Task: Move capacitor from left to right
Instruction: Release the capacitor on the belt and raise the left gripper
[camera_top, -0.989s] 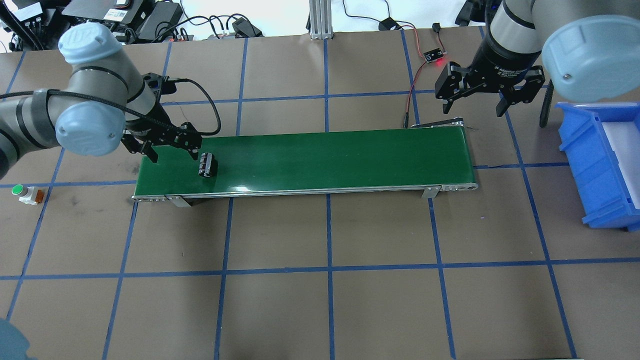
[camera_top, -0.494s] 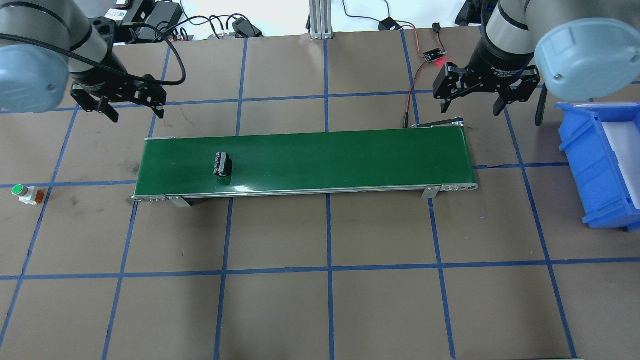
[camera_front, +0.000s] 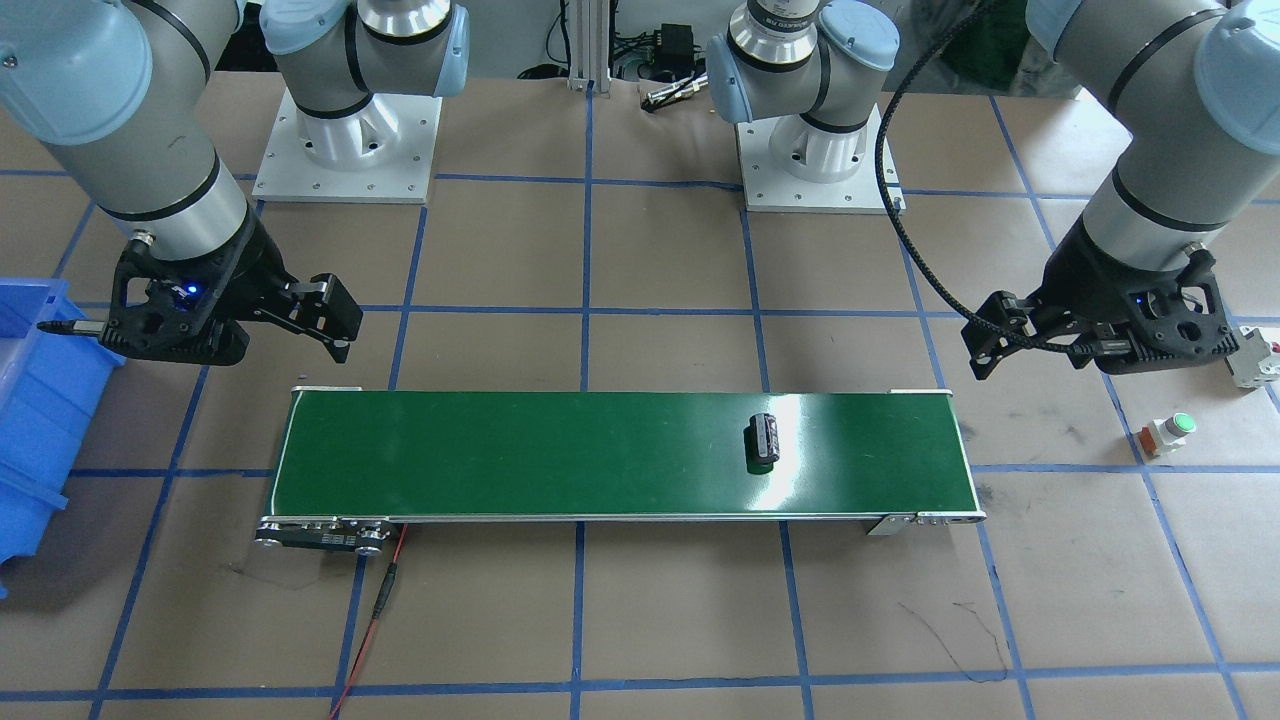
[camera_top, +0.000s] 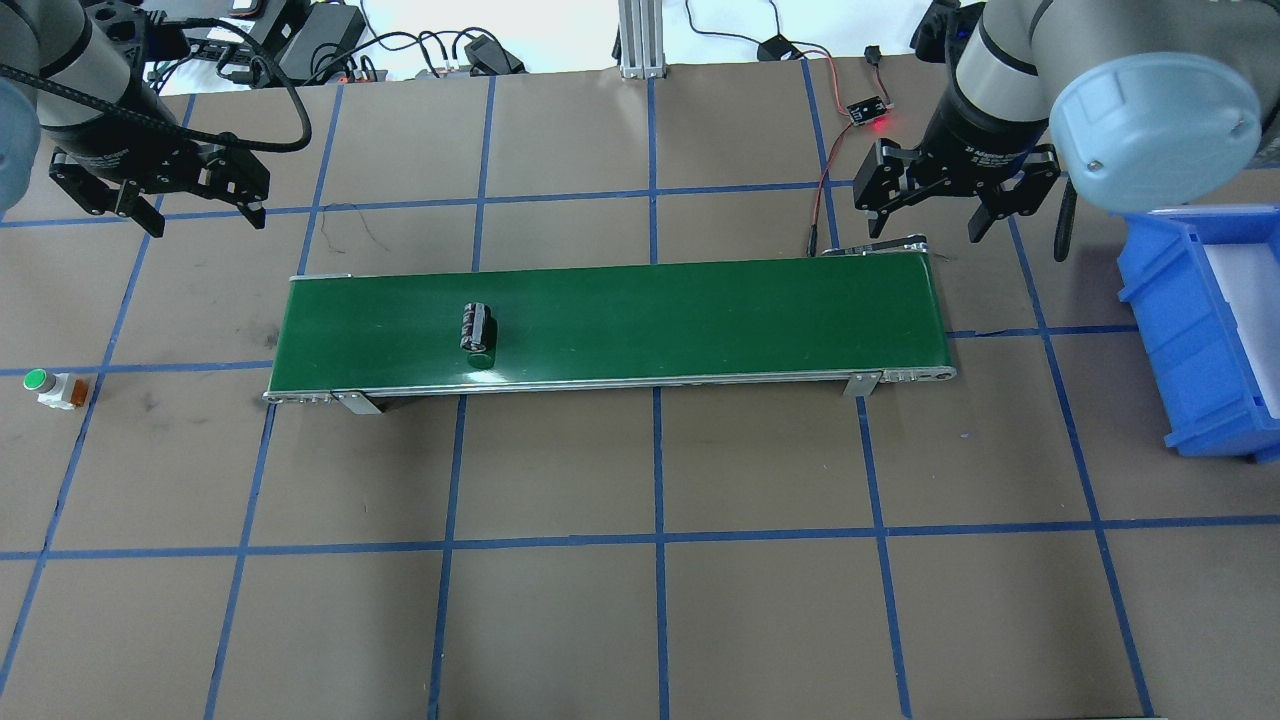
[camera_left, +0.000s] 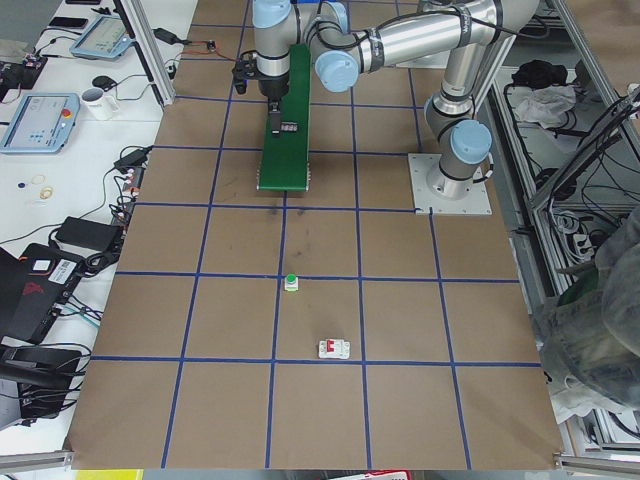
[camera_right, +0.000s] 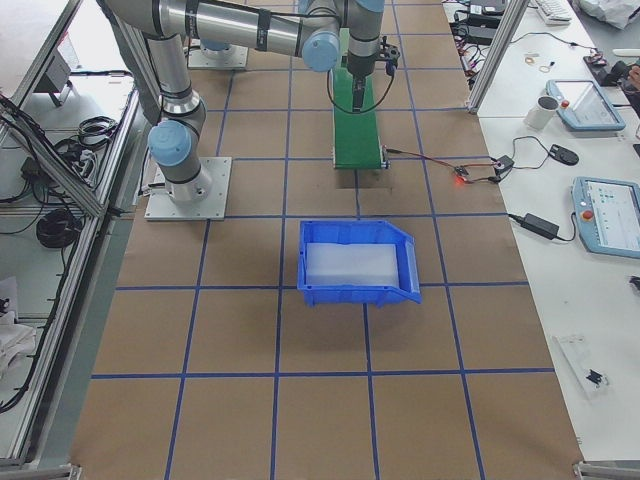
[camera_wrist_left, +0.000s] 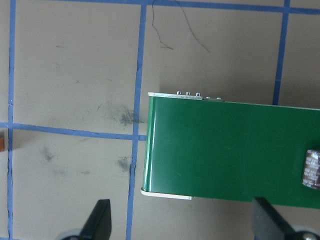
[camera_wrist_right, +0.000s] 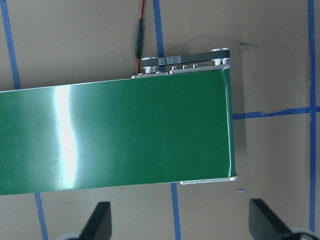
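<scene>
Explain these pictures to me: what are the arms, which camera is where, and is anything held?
Two robot arms work at a taped table. The overhead view looks from behind them, the front-facing one faces them, two side cameras look along the table, and one camera rides each wrist. A capacitor lies on a green conveyor belt, toward the robot's left. A blue bin stands at the right, and a green-capped button at the far left. The left gripper and right gripper are both open, holding nothing.

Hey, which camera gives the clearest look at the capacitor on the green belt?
The exterior front-facing view: the capacitor lies whole and unblocked on the green belt. Overhead exterior is nearly as good. The left wrist view clips it at the frame edge; the side views show a speck at best; the right wrist view misses it.
</scene>
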